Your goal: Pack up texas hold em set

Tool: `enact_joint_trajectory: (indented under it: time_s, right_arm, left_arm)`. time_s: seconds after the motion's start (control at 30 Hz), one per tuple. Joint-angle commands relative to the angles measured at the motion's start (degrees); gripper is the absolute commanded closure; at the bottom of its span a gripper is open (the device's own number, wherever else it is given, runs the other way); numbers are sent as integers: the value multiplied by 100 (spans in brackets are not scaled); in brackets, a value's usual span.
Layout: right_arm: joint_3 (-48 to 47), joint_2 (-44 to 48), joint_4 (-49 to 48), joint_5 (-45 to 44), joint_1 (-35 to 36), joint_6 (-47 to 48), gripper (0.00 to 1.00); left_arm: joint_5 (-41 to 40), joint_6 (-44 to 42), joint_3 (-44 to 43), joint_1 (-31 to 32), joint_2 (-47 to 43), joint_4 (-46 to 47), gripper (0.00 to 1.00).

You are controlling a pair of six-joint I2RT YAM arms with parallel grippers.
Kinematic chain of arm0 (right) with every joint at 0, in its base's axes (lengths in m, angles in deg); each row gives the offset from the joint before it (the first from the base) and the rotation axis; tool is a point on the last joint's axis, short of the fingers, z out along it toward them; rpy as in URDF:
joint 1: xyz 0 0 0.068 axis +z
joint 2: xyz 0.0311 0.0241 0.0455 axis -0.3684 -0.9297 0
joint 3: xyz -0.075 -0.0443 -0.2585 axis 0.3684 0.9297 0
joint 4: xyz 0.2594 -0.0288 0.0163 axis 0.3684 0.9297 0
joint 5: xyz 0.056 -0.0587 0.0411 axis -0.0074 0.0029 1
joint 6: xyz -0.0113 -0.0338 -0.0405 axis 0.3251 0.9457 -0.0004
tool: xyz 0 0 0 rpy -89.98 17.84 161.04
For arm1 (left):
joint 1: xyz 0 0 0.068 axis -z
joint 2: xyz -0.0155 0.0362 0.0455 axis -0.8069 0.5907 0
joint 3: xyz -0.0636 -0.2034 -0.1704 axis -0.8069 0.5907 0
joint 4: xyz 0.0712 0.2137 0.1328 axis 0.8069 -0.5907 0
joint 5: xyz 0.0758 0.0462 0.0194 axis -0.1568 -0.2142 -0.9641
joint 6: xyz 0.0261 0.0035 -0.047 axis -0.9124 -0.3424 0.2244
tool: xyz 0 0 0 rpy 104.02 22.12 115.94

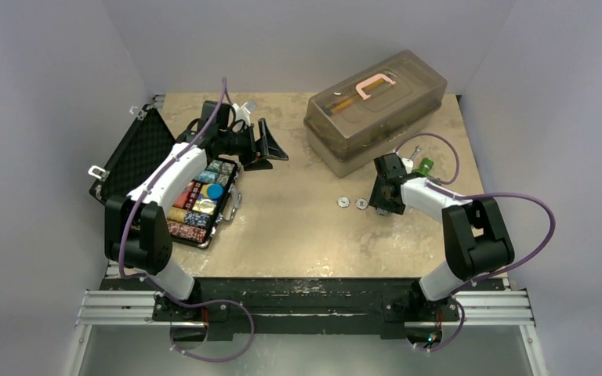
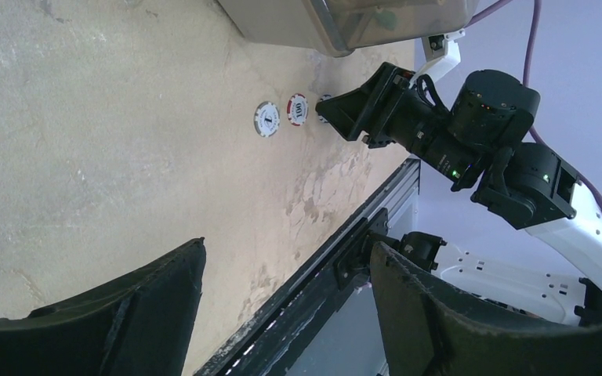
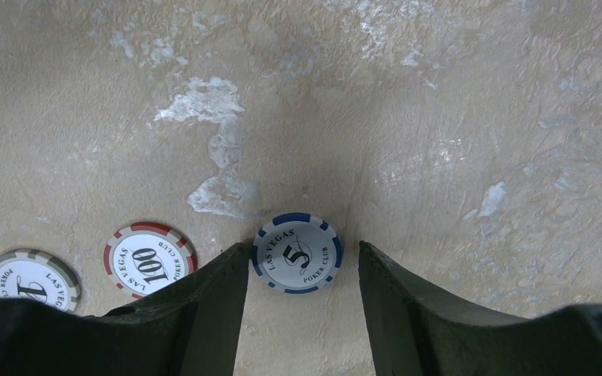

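Observation:
The black briefcase lies open at the table's left, with rows of coloured chips and a blue disc in its base. My left gripper is open and empty, held over the table just right of the case. My right gripper is open, down at the table. A loose blue "5" chip lies flat between its fingertips, against the left one. A red "100" chip and a grey "1" chip lie just left of it.
A translucent grey tub with a pink handle on its lid stands at the back right, close behind my right arm. A green-handled tool lies beside my right wrist. The black rail runs along the near edge.

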Motion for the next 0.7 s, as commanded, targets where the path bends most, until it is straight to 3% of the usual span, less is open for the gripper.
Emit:
enact_joint_trajectory:
  time_s: [0.0, 0.27, 0.4, 0.67]
  right_arm:
    - [-168, -16, 182, -94, 7, -51, 49]
    - [-66, -61, 133, 62, 7, 14, 52]
    - [-8, 23, 94, 81, 5, -88, 58]
    - [-15, 74, 59, 190, 7, -116, 59]
  left_arm:
    - [146, -54, -225, 11, -179, 99, 26]
    - [158, -70, -238, 8, -183, 99, 26]
    - [165, -80, -238, 6, -162, 99, 26]
    - [182, -89, -238, 3, -146, 99, 26]
